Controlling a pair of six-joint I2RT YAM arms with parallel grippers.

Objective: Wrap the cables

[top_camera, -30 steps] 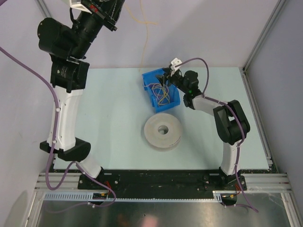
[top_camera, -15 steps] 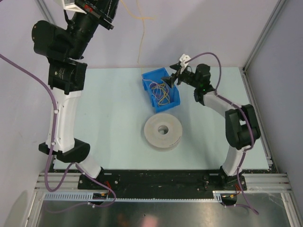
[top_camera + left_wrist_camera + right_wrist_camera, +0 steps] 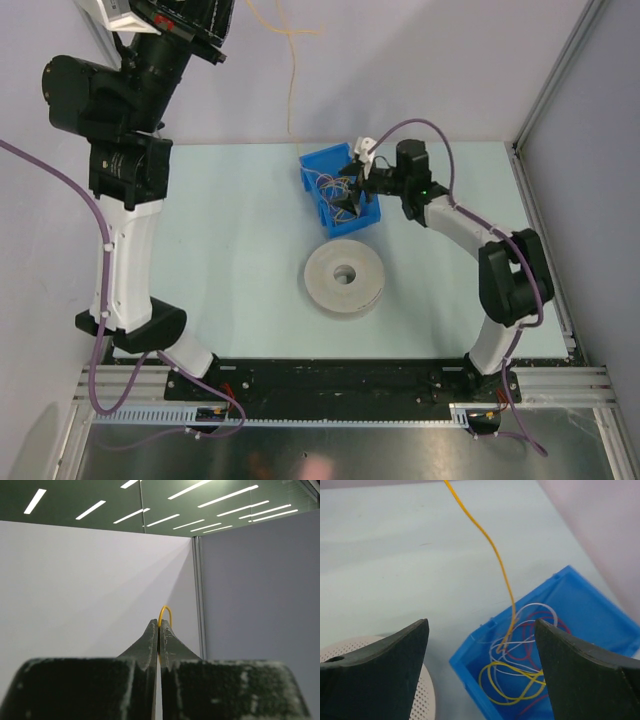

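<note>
1 bin (image 3: 310,185), 1 spool (image 3: 322,277), tangled cables (image 3: 328,185)

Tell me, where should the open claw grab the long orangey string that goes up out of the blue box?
The right gripper should pinch the orange-yellow cable on its bare, nearly straight stretch just above the blue bin, clear of the tangle inside. Probably come from the side, one finger each side, since the strand rises steeply to the shut left gripper.
</note>
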